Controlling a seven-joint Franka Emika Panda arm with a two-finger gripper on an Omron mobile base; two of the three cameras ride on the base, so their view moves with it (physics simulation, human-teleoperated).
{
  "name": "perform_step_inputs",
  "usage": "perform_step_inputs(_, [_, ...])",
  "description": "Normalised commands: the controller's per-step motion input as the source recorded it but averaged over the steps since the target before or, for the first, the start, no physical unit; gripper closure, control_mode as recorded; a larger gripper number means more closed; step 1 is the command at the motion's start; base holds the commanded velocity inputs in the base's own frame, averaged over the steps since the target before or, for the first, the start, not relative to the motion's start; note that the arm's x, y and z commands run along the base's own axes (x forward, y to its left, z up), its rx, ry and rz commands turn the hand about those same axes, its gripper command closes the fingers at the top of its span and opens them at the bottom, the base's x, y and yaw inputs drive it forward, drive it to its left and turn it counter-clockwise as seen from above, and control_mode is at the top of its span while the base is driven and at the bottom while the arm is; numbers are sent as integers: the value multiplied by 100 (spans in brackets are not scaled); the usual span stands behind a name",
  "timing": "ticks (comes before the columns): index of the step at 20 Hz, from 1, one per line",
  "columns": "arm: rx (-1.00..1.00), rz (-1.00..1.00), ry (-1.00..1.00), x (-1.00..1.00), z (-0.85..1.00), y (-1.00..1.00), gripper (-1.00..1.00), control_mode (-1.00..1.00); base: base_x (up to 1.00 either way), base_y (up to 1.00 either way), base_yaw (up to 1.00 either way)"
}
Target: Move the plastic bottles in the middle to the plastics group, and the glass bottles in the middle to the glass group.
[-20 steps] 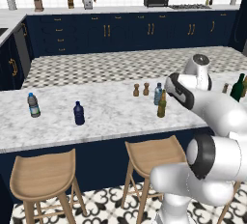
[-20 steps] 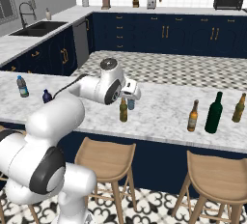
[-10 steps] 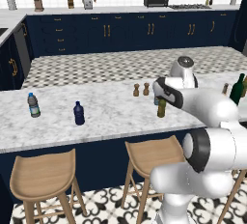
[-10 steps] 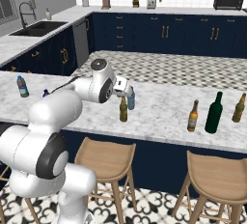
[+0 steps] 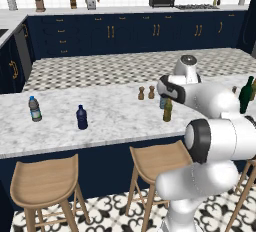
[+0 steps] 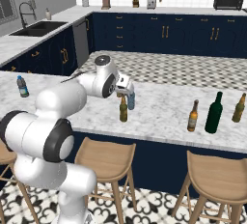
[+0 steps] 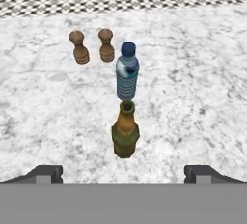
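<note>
My gripper point(image 7: 123, 174) hangs w/ jaws fully apart, holding nothing, lined up above the amber bottle point(image 7: 125, 130) at frame center so I can drop onto its neck, pale-blue bottle point(image 7: 127, 73) just behind it.

Even, shadowless, slightly soft rendering

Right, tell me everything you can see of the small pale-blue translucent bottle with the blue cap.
The small pale-blue translucent bottle with the blue cap stands upright on the white marble counter. Its body looks like ribbed clear plastic with a pale band below the shoulder. In the hand view a slim amber-brown bottle stands just in front of it, and two small brown wooden shakers stand behind. Nothing grips it; the open gripper hangs above.
</note>
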Motion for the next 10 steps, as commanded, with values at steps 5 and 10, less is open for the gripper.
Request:
perform_step_inputs(5, [0,0,8,17,-21,0,-100,-100,0,0,0])
perform_step_inputs(10, [0,4,2,7,-3,-5,-100,-100,0,0,0])
